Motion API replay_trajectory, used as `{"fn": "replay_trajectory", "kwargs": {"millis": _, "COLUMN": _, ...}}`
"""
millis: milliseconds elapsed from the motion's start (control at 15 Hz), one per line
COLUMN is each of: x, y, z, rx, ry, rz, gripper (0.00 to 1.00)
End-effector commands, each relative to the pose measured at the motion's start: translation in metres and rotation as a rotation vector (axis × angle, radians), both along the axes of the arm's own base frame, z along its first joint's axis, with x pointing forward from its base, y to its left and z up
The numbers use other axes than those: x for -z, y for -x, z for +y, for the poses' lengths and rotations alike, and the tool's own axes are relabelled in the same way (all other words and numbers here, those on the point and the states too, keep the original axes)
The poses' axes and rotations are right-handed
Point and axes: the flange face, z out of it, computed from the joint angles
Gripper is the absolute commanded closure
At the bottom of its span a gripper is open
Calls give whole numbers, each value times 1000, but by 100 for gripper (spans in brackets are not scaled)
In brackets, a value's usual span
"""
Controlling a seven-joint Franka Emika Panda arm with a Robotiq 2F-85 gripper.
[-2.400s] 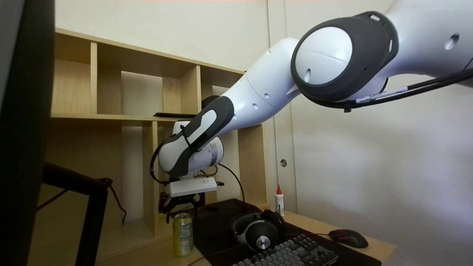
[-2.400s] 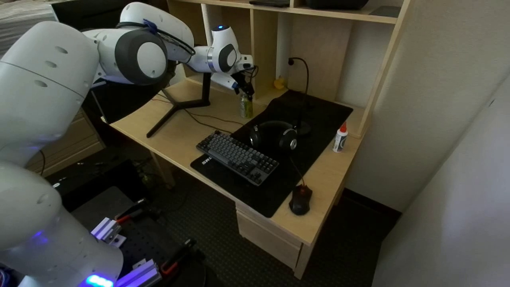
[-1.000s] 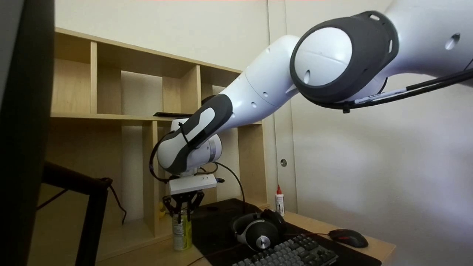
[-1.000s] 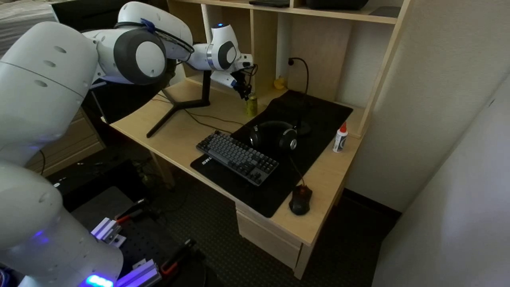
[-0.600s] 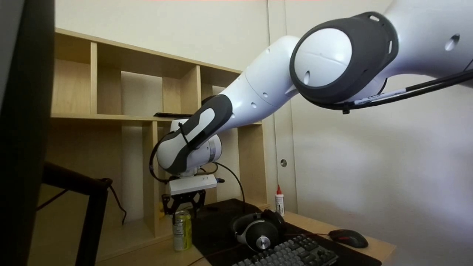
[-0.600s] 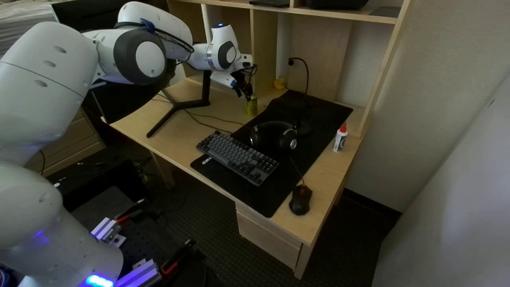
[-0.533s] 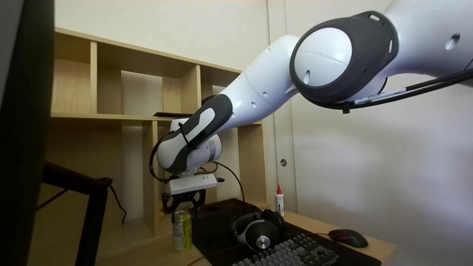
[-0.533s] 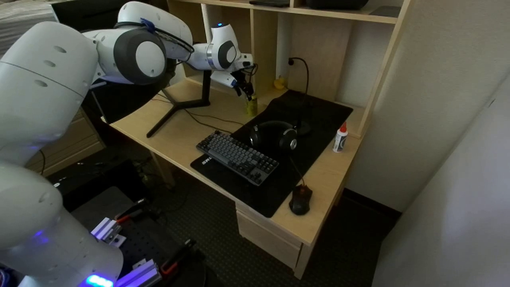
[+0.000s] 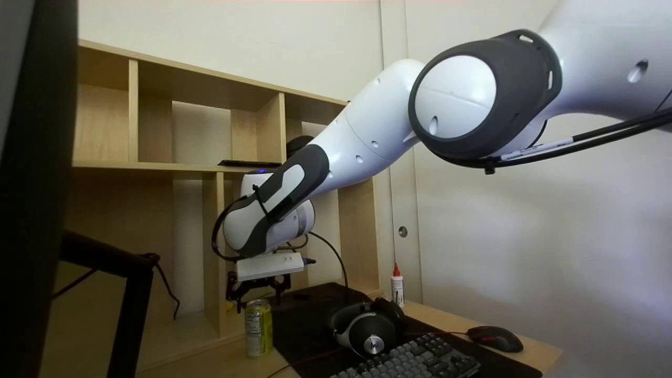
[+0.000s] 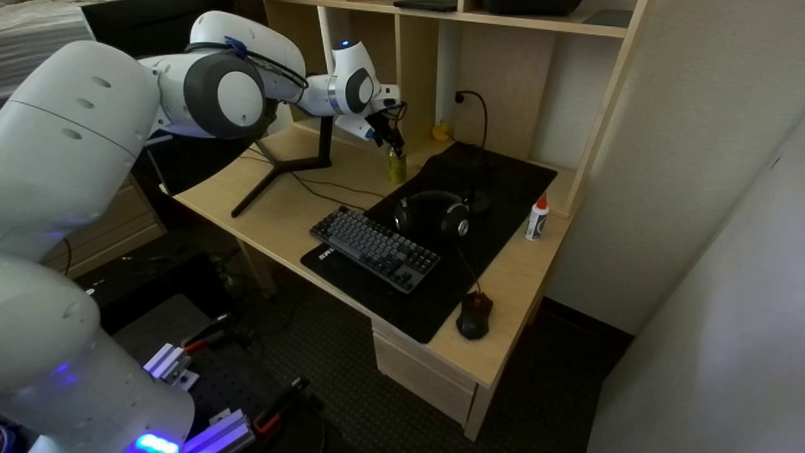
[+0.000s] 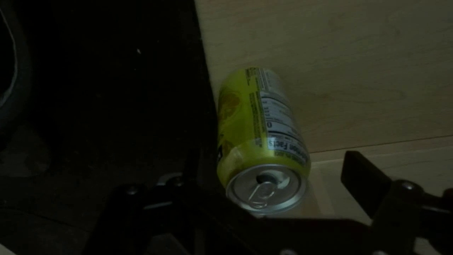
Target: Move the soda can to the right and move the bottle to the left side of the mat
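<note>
The yellow-green soda can (image 9: 259, 331) stands upright on the wood beside the black mat (image 10: 516, 182); it shows in an exterior view (image 10: 397, 168) near the shelf. My gripper (image 9: 258, 303) is open just above the can's top. In the wrist view the fingers of my gripper (image 11: 272, 168) stand wide apart, one on each side of the silvery can top (image 11: 267, 189); the right finger is clearly apart from the can, the left is dark against the mat. The red-topped whitish bottle (image 10: 536, 220) stands upright on the wood at the mat's opposite edge, also in an exterior view (image 9: 397, 289).
Headphones (image 10: 454, 220), a keyboard (image 10: 377, 248) and a thin gooseneck stand (image 10: 485, 126) are on the mat. A mouse (image 10: 475, 314) lies beside it. The monitor stand (image 10: 295, 165) and shelf upright (image 10: 418, 82) are near the arm. A yellow duck (image 10: 441, 131) sits behind.
The gripper was shut around the can one second ago and has opened. The can stands slightly nearer the mat and shelf than 2.4 s ago. Since the gripper opened, the arm has shifted slightly; the can stayed.
</note>
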Motion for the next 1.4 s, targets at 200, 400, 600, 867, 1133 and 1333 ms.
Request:
{"fn": "replay_trajectory", "kwargs": {"millis": 200, "x": 0, "y": -1, "z": -3, "rx": 20, "ry": 49, "rz": -6, "gripper": 0}}
{"fn": "replay_trajectory", "kwargs": {"millis": 400, "x": 0, "y": -4, "z": -3, "rx": 17, "ry": 38, "rz": -33, "gripper": 0}}
{"fn": "replay_trajectory", "kwargs": {"millis": 600, "x": 0, "y": -1, "z": -1, "rx": 25, "ry": 8, "rz": -7, "gripper": 0}}
{"fn": "replay_trajectory", "kwargs": {"millis": 867, "x": 0, "y": -1, "z": 0, "rx": 42, "ry": 15, "rz": -18, "gripper": 0}}
{"fn": "replay_trajectory", "kwargs": {"millis": 1133, "x": 0, "y": -1, "z": 0, "rx": 41, "ry": 9, "rz": -10, "gripper": 0}}
{"fn": "replay_trajectory", "kwargs": {"millis": 1333, "x": 0, "y": -1, "z": 0, "rx": 50, "ry": 6, "rz": -11, "gripper": 0}}
